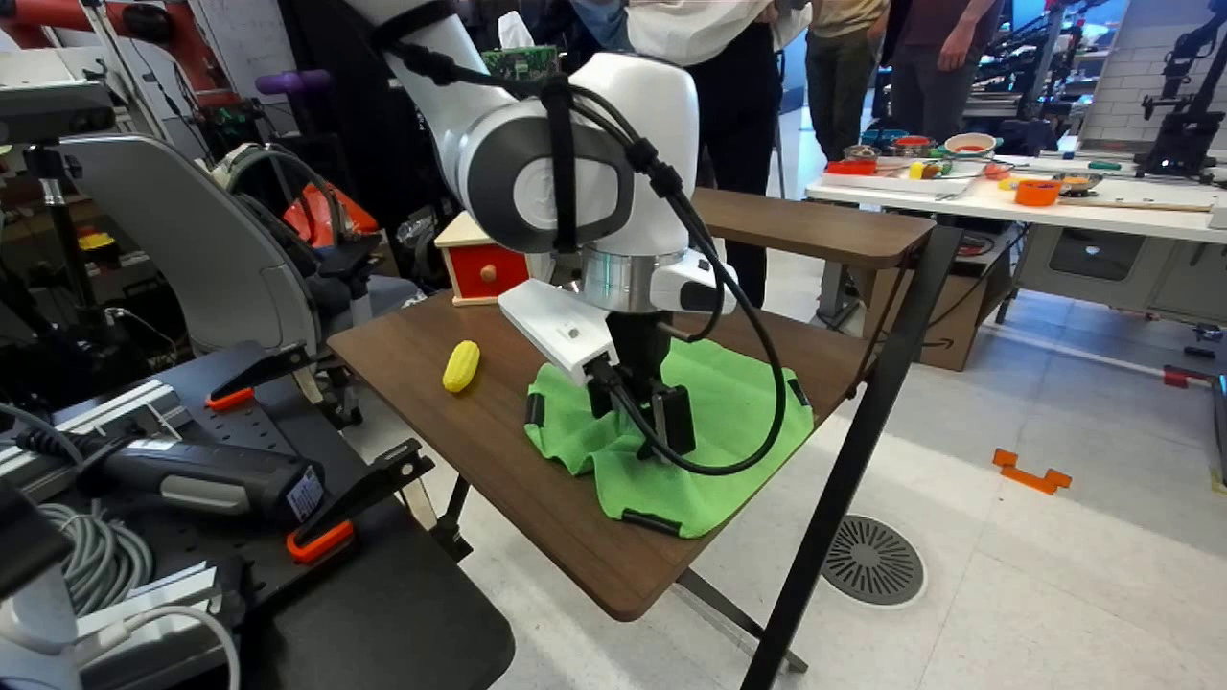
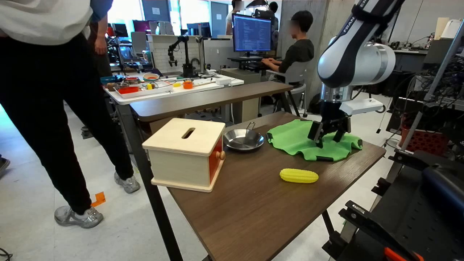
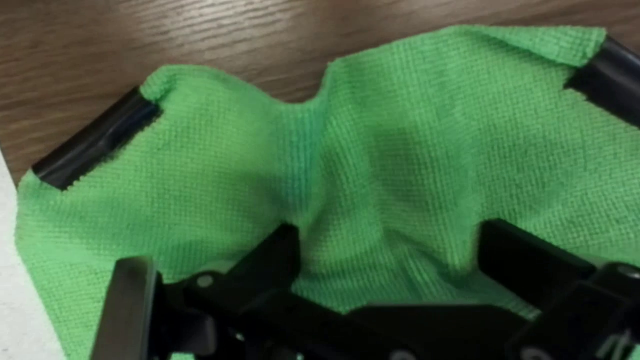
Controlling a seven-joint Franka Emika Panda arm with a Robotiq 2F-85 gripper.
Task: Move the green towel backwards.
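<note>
The green towel point(image 1: 719, 383) with black corner strips lies on the brown table. It is spread out and wrinkled in both exterior views point(image 2: 290, 136). It fills most of the wrist view point(image 3: 410, 125). My gripper point(image 1: 625, 431) points down at the towel. Its fingertips are at the cloth, also in an exterior view point(image 2: 328, 142). In the wrist view the jaws point(image 3: 389, 245) stand wide apart, with raised folds of towel between them. The fingers are not closed on the cloth. Whether the tips press on the table is hard to tell.
A yellow corn point(image 2: 299, 175) lies on the table point(image 2: 250, 203) beside the towel. A steel pan point(image 2: 243, 139) and a wooden box point(image 2: 185, 159) with a red front stand near it. A raised shelf point(image 2: 214, 98) runs along one table edge. A black cart point(image 1: 383, 613) stands close by.
</note>
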